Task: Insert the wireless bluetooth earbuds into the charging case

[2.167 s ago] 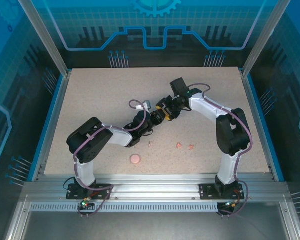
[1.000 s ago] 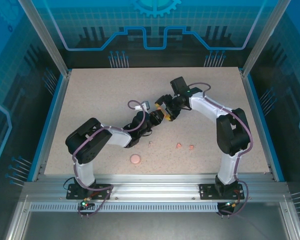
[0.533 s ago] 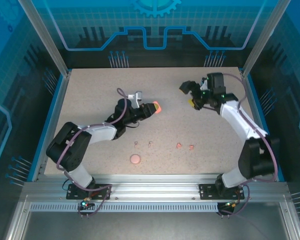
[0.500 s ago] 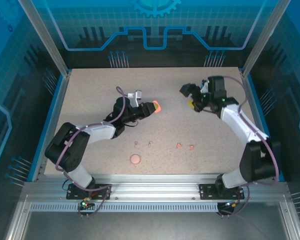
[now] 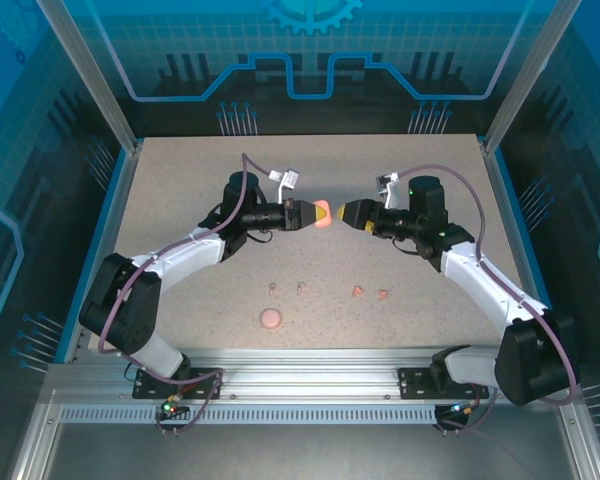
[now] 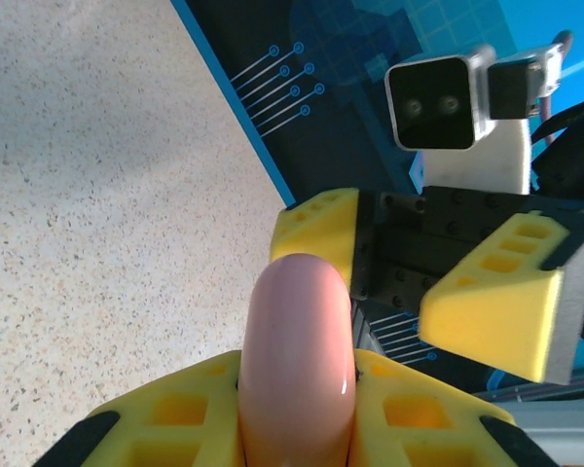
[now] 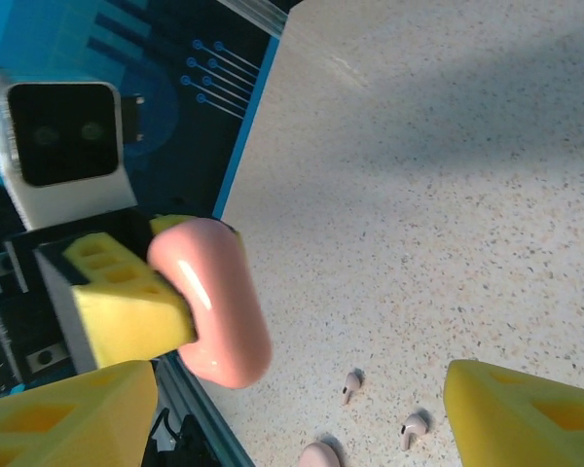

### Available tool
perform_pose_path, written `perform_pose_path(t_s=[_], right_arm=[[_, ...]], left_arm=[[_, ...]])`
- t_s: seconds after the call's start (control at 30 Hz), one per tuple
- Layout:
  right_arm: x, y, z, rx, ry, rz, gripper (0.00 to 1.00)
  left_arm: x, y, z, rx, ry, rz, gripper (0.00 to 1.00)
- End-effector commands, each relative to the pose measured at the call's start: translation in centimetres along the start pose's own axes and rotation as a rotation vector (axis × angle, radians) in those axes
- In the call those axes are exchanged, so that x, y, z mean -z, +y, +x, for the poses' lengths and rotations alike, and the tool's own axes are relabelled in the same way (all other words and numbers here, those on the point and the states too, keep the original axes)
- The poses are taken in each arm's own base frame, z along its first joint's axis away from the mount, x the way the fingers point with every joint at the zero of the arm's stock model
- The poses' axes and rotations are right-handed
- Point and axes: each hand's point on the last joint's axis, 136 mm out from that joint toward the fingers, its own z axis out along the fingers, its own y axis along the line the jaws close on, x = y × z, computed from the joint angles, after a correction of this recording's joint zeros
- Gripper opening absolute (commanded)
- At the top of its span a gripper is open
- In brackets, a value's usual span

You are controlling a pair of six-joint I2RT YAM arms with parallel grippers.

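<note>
Arms now face to face; left jaws tight on pink case (image 5: 322, 213); right jaws wide apart

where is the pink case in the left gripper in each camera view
Top external: pink case at mid-picture, clamped at the tip of the left gripper.
Left wrist: bottom centre, between the yellow fingers.
Right wrist: left of centre, against a yellow finger.
Shared landmark: the speckled table.
</note>
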Motion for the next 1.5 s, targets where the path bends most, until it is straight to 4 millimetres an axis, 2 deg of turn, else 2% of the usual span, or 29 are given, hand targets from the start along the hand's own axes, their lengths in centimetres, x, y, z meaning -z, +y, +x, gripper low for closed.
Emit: perform_pose_path(t_s=[0.0,0.37,0.43,0.53,0.73,0.8,0.97,1.13,1.3,1.47], right_arm=[[0.1,1.7,-0.1,0.074,0.012,-0.052,0.78],[-1.9,1.9,0.6,0.08,0.06,-0.054,0.75],[-2.3,1.4,0.8,0.075,0.066,-0.037,0.74],[-2.7,-0.2,0.8,0.053,0.065,0.012,0.71],[-2.6,-5.2,0.1,-0.068,0.026,0.118,0.65],[-2.4,-5.9,-0.2,-0.102,0.016,0.114,0.65],[-1.5,-4.6,-0.3,-0.092,0.012,0.088,0.66],[-0.3,-1.6,-0.5,-0.03,0.006,-0.004,0.67],[-1.0,-0.3,-0.2,-0.013,0.04,-0.062,0.65],[-2.4,0.0,0.0,-0.01,0.069,-0.075,0.59]], left_arm=[[0.0,-1.3,-0.4,-0.043,0.024,0.036,0.0],[-0.1,-1.5,-1.0,-0.049,0.017,0.036,0.0],[0.0,-1.7,-1.1,-0.052,0.014,0.037,0.0],[0.1,-2.0,-1.1,-0.057,0.015,0.045,0.0],[0.4,-3.0,-1.4,-0.074,0.007,0.066,0.0],[0.4,-3.0,-1.3,-0.074,0.009,0.066,0.0],[0.4,-2.7,-1.2,-0.073,0.007,0.058,0.0],[0.3,-2.7,-1.2,-0.071,0.001,0.065,0.0],[0.3,-2.9,-1.5,-0.073,-0.004,0.072,0.0],[0.2,-3.1,-1.8,-0.069,-0.018,0.086,0.0]])
